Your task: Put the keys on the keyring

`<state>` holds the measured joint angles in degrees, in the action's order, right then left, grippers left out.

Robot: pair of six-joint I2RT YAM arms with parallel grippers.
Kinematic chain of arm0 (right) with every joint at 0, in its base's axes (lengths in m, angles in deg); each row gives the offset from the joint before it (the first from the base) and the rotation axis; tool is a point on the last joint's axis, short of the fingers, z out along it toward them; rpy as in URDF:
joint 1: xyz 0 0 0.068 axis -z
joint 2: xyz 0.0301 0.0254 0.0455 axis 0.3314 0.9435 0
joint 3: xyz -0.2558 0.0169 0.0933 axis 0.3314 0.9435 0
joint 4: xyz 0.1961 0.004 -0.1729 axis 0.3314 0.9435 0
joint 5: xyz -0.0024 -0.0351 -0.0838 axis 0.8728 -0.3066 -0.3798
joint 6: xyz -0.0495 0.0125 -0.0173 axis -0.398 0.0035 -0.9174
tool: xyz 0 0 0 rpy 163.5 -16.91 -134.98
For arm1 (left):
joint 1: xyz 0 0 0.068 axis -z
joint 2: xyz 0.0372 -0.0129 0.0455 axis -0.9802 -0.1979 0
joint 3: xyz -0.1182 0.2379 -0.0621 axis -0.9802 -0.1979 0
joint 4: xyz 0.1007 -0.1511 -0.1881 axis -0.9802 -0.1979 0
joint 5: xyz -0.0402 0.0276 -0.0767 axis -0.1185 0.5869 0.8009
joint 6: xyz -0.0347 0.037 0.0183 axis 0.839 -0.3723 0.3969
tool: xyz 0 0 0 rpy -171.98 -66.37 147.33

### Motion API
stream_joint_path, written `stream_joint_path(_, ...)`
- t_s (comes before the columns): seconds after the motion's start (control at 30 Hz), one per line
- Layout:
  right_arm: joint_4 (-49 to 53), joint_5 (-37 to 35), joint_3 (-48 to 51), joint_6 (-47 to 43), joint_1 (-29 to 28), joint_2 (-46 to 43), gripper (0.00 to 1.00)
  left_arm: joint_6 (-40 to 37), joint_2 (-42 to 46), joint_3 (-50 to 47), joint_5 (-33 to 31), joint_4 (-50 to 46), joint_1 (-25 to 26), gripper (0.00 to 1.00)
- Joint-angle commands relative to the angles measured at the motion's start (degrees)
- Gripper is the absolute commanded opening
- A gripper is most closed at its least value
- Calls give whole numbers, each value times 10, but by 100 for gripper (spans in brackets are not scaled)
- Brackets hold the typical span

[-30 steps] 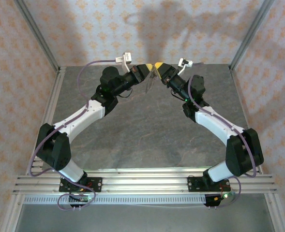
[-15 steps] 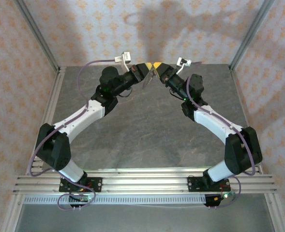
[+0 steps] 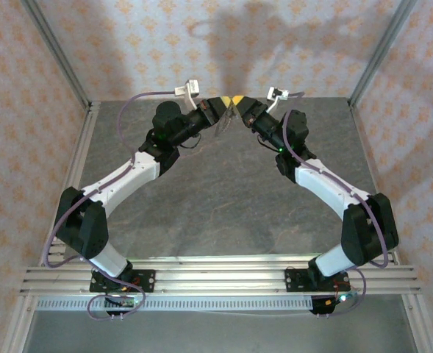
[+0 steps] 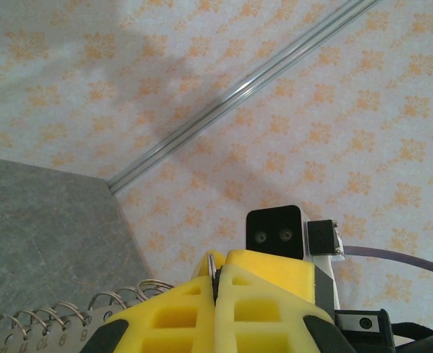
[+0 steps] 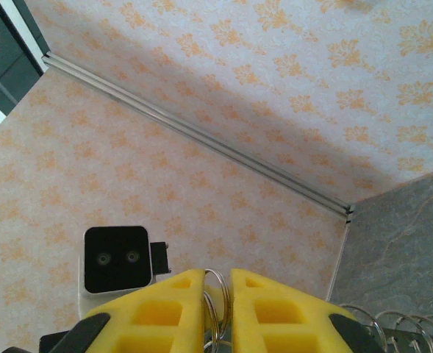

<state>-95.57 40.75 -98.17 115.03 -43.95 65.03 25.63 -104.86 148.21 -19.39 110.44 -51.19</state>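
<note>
Yellow fingers of my left pincer (image 4: 216, 271) are pressed flat together at the bottom of the left wrist view. A thin silver wire of the keyring (image 4: 211, 262) pokes up out of the seam between them, so this pincer is clamped tight on it. A row of separate metal rings runs off toward the lower left corner.

In the right wrist view my right pincer (image 5: 217, 287) stands only a narrow slit apart. The keyring (image 5: 215, 276) fills that slit with its wire loops, gripped between the two yellow fingers. The row of rings shows at the lower right there.

From above, the left pincer (image 3: 222, 104) and the right pincer (image 3: 240, 102) meet tip to tip at the upper middle of the frame. They are over the far end of the grey worktop (image 3: 216, 191), close to the orange-patterned back wall (image 3: 223, 44). At that size the ring itself is too fine to make out.
</note>
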Motion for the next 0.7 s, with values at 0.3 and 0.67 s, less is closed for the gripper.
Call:
stream_joint_path(0.3,21,27,-22,-26,-11,-9,10,-42,-2,25,8,-14,18,0)
stream_joint_path(0.67,42,39,-29,-39,-11,-3,0,-56,-1,36,15,-31,19,0)
